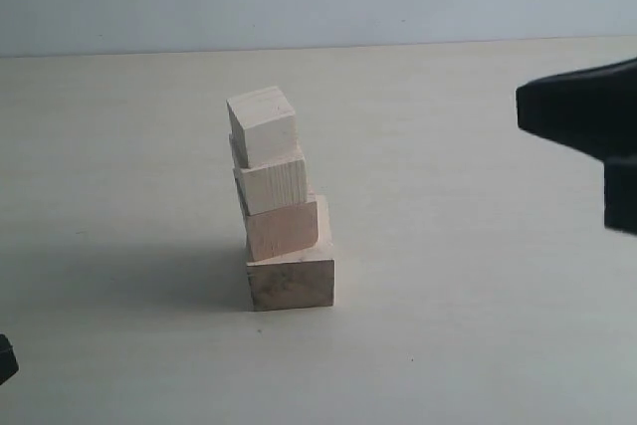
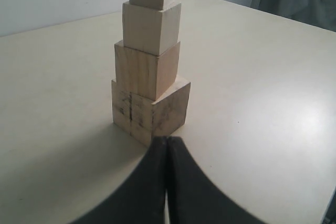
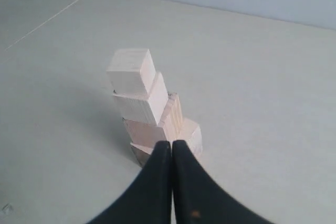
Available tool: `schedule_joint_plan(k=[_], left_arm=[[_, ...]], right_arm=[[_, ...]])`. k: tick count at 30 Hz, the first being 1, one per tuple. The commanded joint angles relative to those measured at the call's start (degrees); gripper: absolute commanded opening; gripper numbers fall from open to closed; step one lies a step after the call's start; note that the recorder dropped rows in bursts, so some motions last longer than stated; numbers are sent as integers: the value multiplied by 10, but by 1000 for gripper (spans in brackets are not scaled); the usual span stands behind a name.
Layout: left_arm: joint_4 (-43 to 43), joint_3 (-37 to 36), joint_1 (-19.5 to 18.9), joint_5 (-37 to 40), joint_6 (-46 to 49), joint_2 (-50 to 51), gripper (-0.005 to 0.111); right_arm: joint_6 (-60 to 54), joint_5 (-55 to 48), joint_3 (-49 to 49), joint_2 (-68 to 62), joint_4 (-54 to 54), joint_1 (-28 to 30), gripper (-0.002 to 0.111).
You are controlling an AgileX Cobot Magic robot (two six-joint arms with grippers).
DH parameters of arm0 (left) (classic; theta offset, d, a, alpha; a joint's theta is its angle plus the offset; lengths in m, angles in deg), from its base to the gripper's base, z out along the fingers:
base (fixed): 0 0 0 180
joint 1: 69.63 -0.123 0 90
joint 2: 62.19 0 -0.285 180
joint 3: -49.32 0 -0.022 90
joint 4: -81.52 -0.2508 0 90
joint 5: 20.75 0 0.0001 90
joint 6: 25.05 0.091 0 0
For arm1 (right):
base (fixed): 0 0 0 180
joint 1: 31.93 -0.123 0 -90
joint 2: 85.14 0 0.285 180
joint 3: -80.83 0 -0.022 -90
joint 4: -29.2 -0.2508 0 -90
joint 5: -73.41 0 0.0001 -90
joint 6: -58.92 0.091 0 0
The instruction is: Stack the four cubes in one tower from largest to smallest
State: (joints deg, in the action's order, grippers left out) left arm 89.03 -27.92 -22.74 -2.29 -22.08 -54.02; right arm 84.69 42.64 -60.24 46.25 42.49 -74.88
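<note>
With left fingers (image 2: 156, 182) and right fingers (image 3: 156, 182) pressed together on nothing, back away slowly, never bumping the crooked tower (image 1: 281, 211) standing on the desk (image 1: 478, 345), smallest cube (image 1: 264, 126) on top.

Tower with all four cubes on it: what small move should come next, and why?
Probably draw the shut right gripper straight back from the tower, touching nothing. The largest cube sits lowest and the smallest cube on top, so nothing is left to place, but it stands crooked. The left gripper is shut too, and both are empty.
</note>
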Motion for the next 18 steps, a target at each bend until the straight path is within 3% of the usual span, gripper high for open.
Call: schedule_joint_plan(k=[1,10,13,18], left_arm=[[3,0,-1,-2,0,-4,0],[3,0,-1,-2,0,-4,0],[3,0,-1,-2,0,-4,0],[3,0,-1,-2,-1,-4,0]], right_arm=[[2,99,94,34,-27,18,0],[2,284,313,110,-103,35,0],[2,331,370,166,-106,74,0],[2,295,383,261,-43,163,0]])
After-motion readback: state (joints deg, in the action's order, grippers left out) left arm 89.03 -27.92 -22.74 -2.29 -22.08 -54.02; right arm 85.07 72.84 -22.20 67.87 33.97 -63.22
